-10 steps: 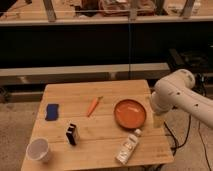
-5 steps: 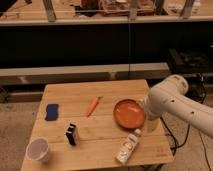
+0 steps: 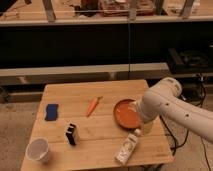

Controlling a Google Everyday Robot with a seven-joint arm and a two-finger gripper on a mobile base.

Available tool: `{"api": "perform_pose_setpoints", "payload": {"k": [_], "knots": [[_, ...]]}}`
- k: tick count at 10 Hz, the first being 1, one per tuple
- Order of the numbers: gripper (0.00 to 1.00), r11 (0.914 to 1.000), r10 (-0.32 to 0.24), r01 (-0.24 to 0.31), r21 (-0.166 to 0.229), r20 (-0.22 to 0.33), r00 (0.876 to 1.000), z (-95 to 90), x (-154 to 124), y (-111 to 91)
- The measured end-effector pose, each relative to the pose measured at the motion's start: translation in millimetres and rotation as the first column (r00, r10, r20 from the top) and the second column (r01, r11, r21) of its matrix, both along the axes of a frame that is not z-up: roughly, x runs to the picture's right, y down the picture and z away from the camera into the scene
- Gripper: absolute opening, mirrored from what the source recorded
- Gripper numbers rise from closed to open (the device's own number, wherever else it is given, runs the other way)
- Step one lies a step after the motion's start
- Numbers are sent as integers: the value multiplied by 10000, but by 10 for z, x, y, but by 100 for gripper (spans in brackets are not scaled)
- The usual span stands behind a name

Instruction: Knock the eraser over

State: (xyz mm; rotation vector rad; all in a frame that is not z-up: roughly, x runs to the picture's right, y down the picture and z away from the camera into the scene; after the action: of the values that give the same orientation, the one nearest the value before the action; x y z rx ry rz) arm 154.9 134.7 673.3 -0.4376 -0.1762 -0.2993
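Note:
The eraser is a small black block with a pale side. It stands upright on the front left part of the wooden table. My white arm reaches in from the right, over the table's right edge and the rim of the orange bowl. The gripper is hidden behind the arm's thick link, well to the right of the eraser, and nothing shows as held.
A white cup stands at the front left corner. A flat blue pad lies at the left. A carrot lies mid-table. A white bottle lies near the front right edge. Dark shelving runs behind the table.
The arm has swung leftward from beyond the table's right edge and now covers the right rim of the orange bowl. The eraser and the other objects have not moved.

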Motion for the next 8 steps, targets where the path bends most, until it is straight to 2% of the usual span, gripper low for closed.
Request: {"api": "perform_pose_setpoints", "payload": {"k": [3,6,8], "knots": [[80,9998,-206,208,-69,228,9995,-21,-20,58],[80,9987,-487,498,-127,723,9962,-61,-290,131],[80,9977,-638,656,-165,905,9939,-69,-319,174]]}}
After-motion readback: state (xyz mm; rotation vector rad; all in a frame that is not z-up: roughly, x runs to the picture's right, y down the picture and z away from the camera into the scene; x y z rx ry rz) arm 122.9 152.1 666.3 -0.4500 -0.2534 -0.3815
